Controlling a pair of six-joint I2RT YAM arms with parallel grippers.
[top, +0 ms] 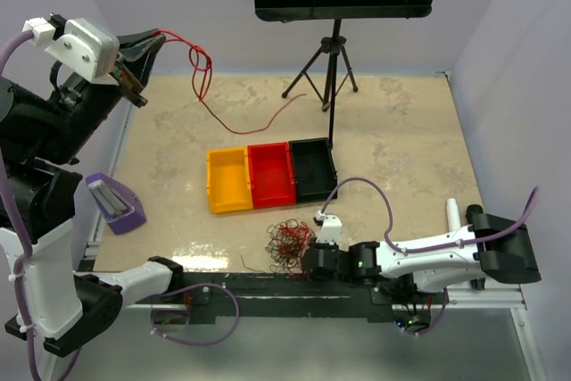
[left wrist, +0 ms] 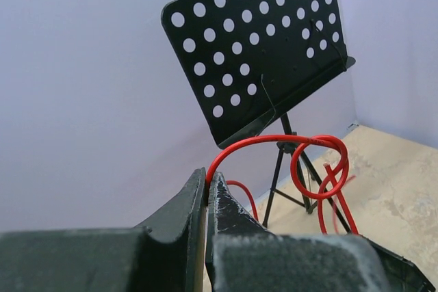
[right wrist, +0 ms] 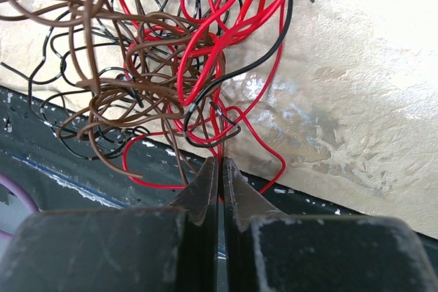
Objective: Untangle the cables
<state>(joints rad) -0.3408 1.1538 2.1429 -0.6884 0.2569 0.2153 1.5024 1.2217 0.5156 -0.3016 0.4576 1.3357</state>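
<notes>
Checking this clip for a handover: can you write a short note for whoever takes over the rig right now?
Left gripper: shut on one red wire, held high at the far left. The wire has a knotted loop and its tail lies on the table.
Right gripper: shut on strands of the tangle, low at the near edge.
Done: that one red wire appears clear of the tangle.
Left: red, brown and black strands are knotted together; the three bins look empty.
</notes>
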